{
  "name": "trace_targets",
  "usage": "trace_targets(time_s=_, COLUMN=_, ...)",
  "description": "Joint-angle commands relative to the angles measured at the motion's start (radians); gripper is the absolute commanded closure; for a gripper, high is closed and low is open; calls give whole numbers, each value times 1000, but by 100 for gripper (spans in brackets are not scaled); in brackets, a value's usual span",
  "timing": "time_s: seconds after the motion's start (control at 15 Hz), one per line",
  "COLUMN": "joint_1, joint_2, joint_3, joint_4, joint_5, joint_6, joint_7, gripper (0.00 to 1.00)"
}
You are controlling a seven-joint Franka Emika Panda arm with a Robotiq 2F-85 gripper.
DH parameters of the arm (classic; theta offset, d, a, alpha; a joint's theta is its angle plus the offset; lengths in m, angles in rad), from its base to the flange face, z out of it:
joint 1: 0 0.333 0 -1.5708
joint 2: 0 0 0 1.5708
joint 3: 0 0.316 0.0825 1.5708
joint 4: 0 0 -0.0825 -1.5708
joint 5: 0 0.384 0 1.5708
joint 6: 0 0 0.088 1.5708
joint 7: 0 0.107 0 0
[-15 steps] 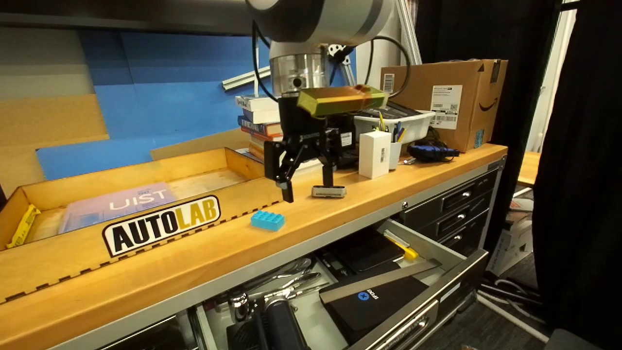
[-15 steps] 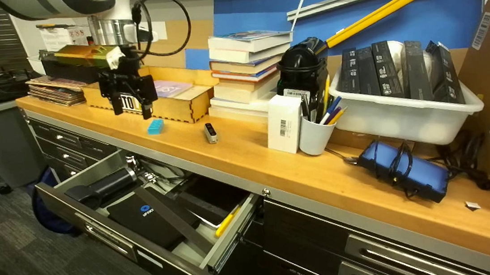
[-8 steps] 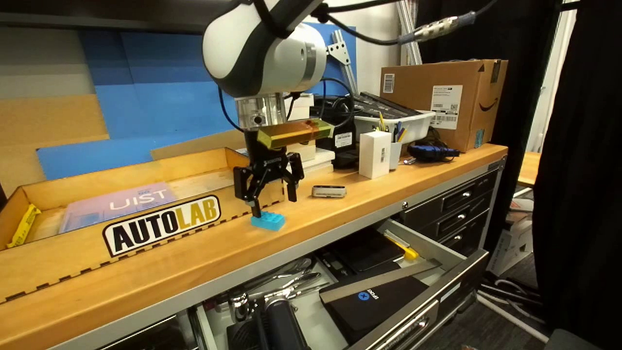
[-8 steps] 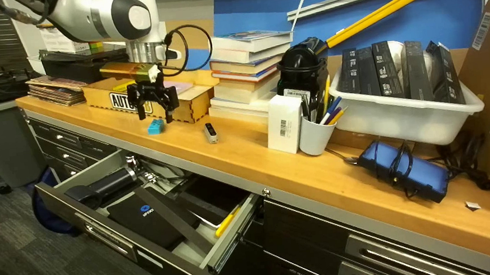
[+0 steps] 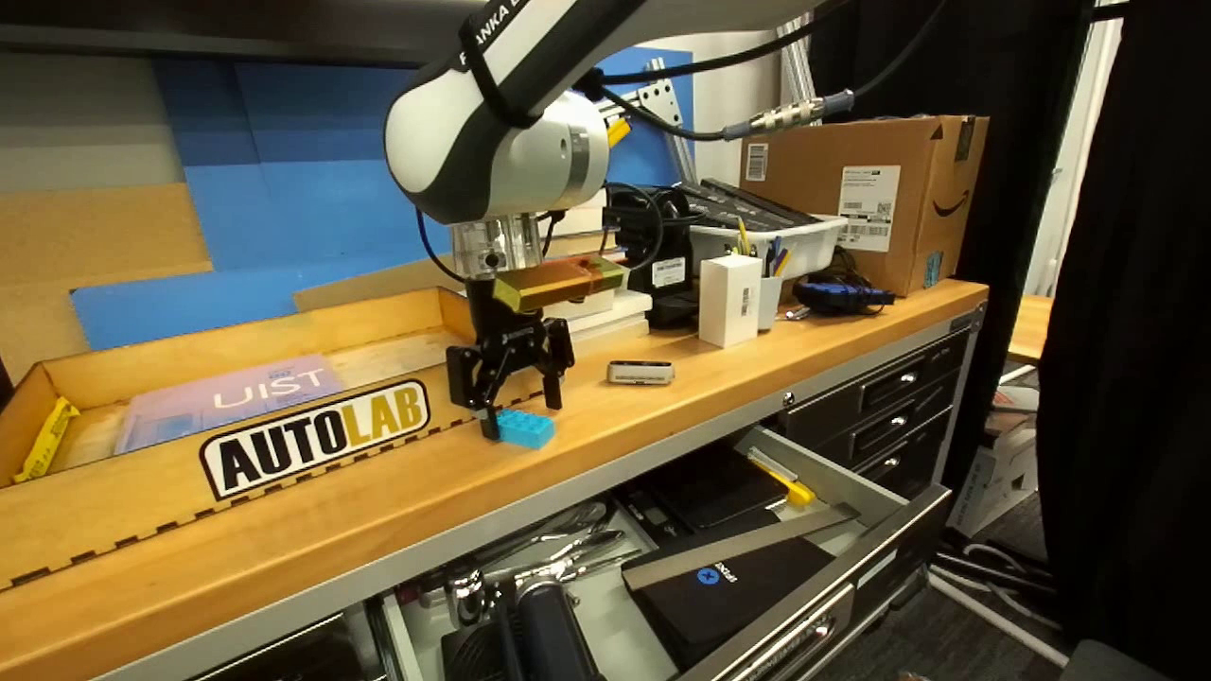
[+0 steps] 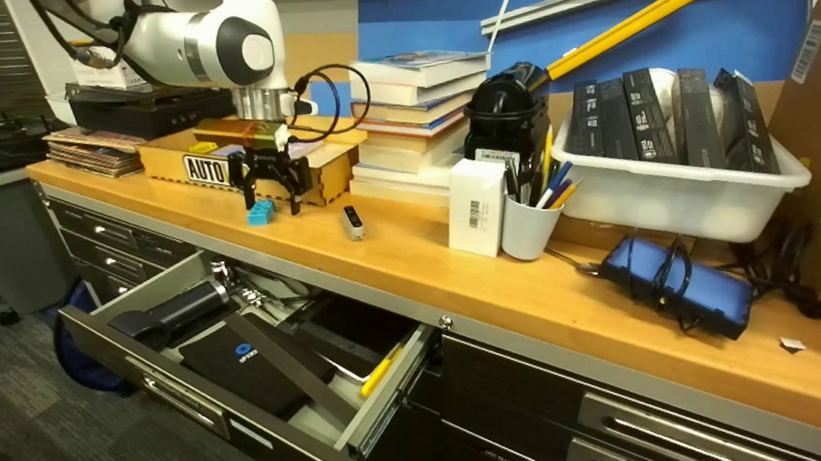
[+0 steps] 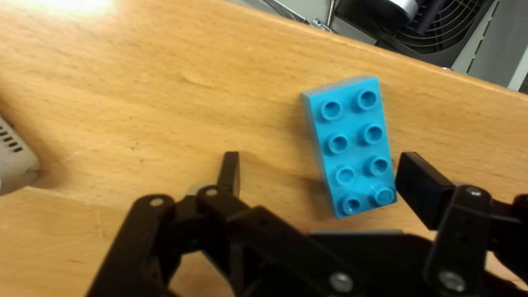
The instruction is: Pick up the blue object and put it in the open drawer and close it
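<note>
The blue object is a bright cyan studded brick [image 7: 354, 148] lying flat on the wooden bench top. It also shows in both exterior views [image 5: 527, 430] [image 6: 260, 214]. My gripper [image 7: 319, 167] is open and low over the bench, also seen in both exterior views [image 5: 521, 412] [image 6: 272, 206]. In the wrist view the brick's near end is between the fingers, close to the right finger [image 7: 420, 189]; a wide gap separates it from the left one. I cannot tell whether the right finger touches it. The open drawer [image 6: 192, 391] is pulled out below the bench edge, also in an exterior view [image 5: 851, 579].
A small grey block [image 5: 640, 373] lies on the bench beside the gripper. The wooden AUTOLAB tray [image 6: 205, 170] stands behind it. A book stack [image 6: 415, 117], white box [image 6: 477, 205] and pen cup [image 6: 529, 230] stand further along. The drawer holds tools and a black case [image 5: 733, 591].
My gripper has moved across the bench and down to the blue brick, its fingers staying open. The brick and the drawer have not moved.
</note>
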Motion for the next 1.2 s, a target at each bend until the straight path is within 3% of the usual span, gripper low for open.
trace_targets(time_s=0.0, joint_1=22, joint_2=-40, joint_3=-3, joint_4=-35, joint_5=10, joint_6=13, joint_7=-3, gripper=34)
trace_targets(time_s=0.47, joint_1=61, joint_2=-183, joint_3=-4, joint_4=-241, joint_5=-7, joint_6=39, joint_7=86, gripper=88)
trace_targets(time_s=0.87, joint_1=56, joint_2=-402, joint_3=-5, joint_4=-577, joint_5=31, joint_6=175, joint_7=284, gripper=89)
trace_targets(time_s=1.13, joint_1=45, joint_2=-455, joint_3=-19, joint_4=-750, joint_5=-14, joint_6=242, joint_7=524, gripper=89)
